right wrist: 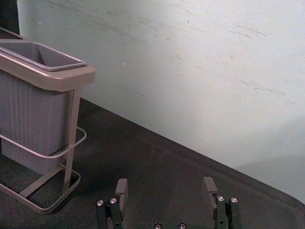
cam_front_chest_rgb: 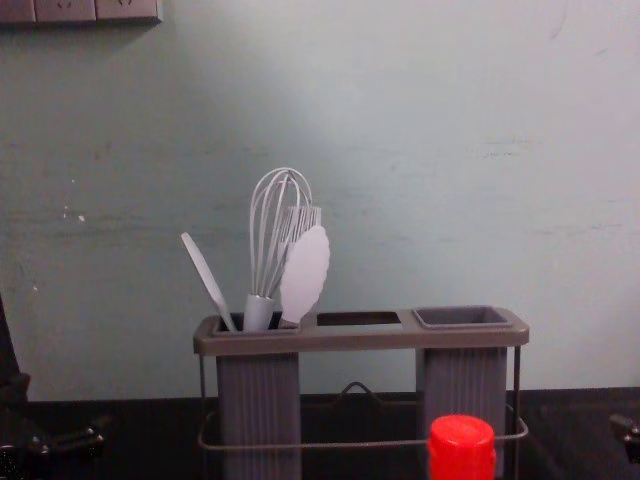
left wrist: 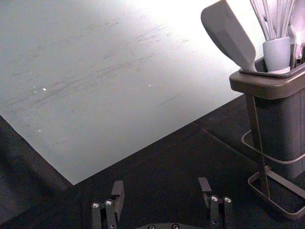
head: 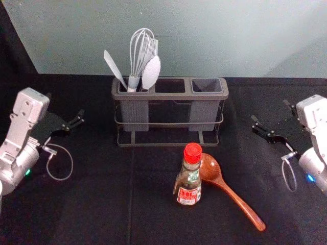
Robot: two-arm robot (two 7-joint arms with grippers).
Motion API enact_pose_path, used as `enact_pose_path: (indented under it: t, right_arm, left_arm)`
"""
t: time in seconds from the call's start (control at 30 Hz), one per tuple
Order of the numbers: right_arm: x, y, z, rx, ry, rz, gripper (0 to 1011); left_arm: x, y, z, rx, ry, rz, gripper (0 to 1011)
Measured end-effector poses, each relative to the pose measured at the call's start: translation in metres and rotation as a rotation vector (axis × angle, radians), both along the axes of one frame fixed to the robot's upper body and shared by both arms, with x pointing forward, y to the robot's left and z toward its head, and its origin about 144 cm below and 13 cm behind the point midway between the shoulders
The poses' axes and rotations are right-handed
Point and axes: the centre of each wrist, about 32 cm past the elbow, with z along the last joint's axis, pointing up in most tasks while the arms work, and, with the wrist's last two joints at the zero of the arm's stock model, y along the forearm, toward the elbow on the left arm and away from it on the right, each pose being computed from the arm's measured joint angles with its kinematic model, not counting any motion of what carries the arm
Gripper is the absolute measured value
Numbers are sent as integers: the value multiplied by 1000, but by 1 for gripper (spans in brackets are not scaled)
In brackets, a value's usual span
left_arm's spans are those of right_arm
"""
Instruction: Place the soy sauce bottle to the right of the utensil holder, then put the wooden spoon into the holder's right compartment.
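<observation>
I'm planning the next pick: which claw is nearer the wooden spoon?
Right. The right claw is forward and right of the spoon's bowl; the left claw is far left, beyond the bottle.

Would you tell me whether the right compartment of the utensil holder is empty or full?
Empty: nothing sticks up from the right compartment, while utensils rise from the left one.

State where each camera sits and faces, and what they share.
Head view: head-mounted, facing forward and down at soy sauce bottle, wooden spoon; both arms show.
Left wrist view: wrist-mounted, facing wall; left gripper, jaws open.
Right wrist view: likewise; right gripper, jaws open.
Chest view: chest-mounted, facing forward; gripper parts at edges.
All share the utensil holder.
</observation>
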Motion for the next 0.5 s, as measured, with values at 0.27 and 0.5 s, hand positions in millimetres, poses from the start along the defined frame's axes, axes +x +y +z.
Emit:
enact_pose_path:
  t: [0.27,0.5]
  right_arm:
    - [0,0,0,0,0,0,1002]
    - [0,0,0,0,0,0,1002]
  left_arm:
    - [0,0,0,0,0,0,1011]
    - [0,0,0,0,0,0,1011]
